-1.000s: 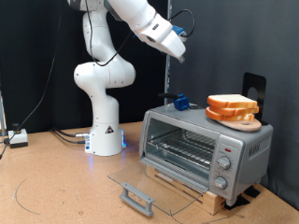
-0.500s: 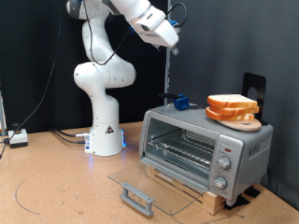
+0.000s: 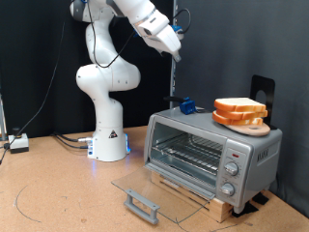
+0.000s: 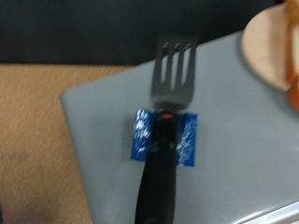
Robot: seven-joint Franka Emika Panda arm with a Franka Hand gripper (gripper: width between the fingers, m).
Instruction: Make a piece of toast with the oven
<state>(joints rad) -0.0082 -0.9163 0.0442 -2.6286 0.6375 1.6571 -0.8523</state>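
The silver oven point(image 3: 253, 150) stands at the exterior view's right, its glass door point(image 3: 145, 187) dropped open flat and its wire rack point(image 3: 188, 150) bare. The stack of toast point(image 3: 238, 106) slices lies on a round wooden plate point(image 3: 255, 126) on the oven's roof. My gripper point(image 3: 177, 53) hangs high above the oven's left end, nothing visible in it. In the wrist view, the oven's grey roof point(image 4: 103, 117) lies below, and the plate's edge point(image 4: 269, 42) shows at one corner. My fingers do not show there.
A fork point(image 4: 175, 70) with a black handle wrapped in blue tape point(image 4: 164, 138) lies on the oven's roof, also in the exterior view point(image 3: 186, 104). The oven sits on a wooden board point(image 3: 198, 196). The robot's white base point(image 3: 108, 135) stands behind at left.
My gripper has swung a little towards the exterior view's left. The oven, toast and fork have not moved.
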